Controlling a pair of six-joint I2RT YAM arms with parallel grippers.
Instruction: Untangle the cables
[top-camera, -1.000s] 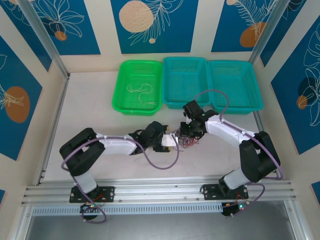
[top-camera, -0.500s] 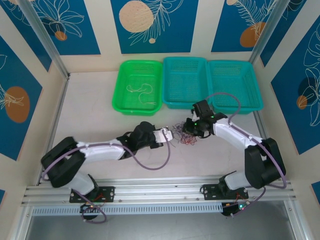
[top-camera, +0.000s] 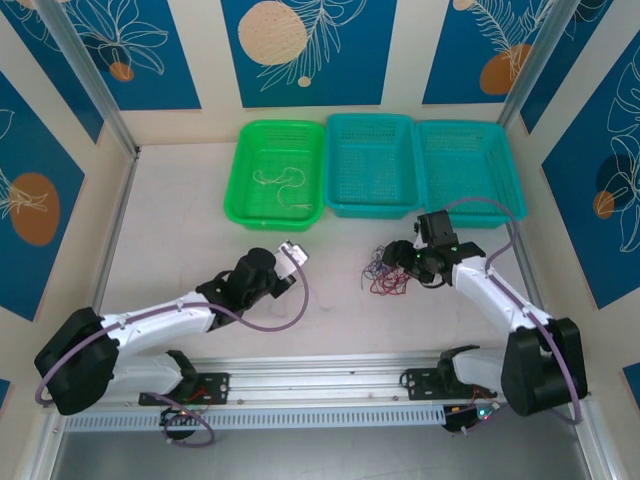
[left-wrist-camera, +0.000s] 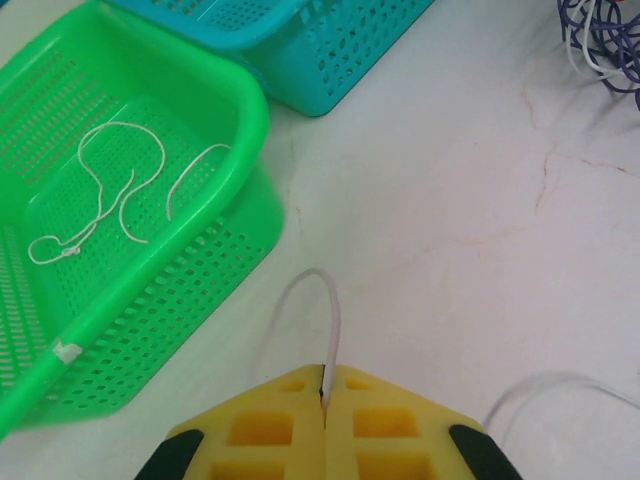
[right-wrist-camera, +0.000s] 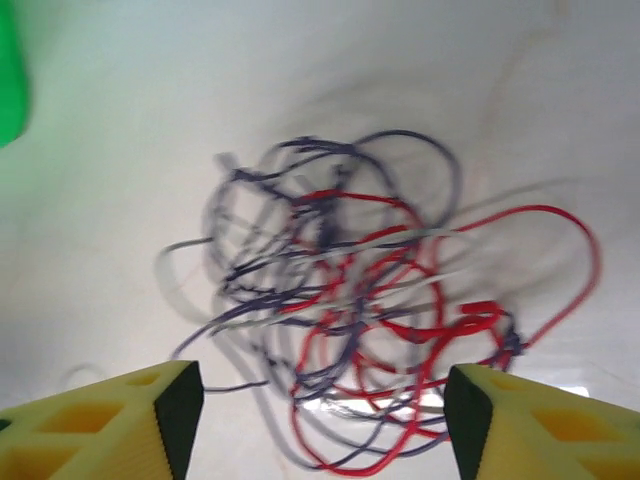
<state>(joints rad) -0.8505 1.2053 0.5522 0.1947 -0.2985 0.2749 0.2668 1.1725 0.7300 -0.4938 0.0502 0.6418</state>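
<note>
Three perforated plastic baskets stand in a row at the far side of the worktop (top-camera: 180, 220) — a bright green basket (top-camera: 275, 222) on the left and two teal baskets (top-camera: 370, 207) set edge to edge beside it. All have lattice walls and rounded, glossy rims. The worktop itself is pale and smooth, with faint pinkish veins like marble.

On the mesh floor of the green basket lie a few cream cables (top-camera: 280, 185), hair-thin and curled into loose loops.

The rest of the cables (top-camera: 383, 272) sit in a knotted tangle on the bare worktop, in front of the middle basket and well apart from the green one. In the right wrist view the strands are red, dark purple-black and whitish, wound through one another in overlapping rings, with one red loop bulging out to the right.

The left end effector (left-wrist-camera: 325, 392) is clenched: its blocky yellow fingers, moulded with square recesses, meet along a thin seam, and a single white cable (left-wrist-camera: 334, 320) is pinched there, arching up in a narrow hoop near the green basket's front corner.

The right end effector (right-wrist-camera: 322, 415) is released — its yellow fingers (right-wrist-camera: 100, 425) stand wide apart just beside the tangle, grasping nothing.
</note>
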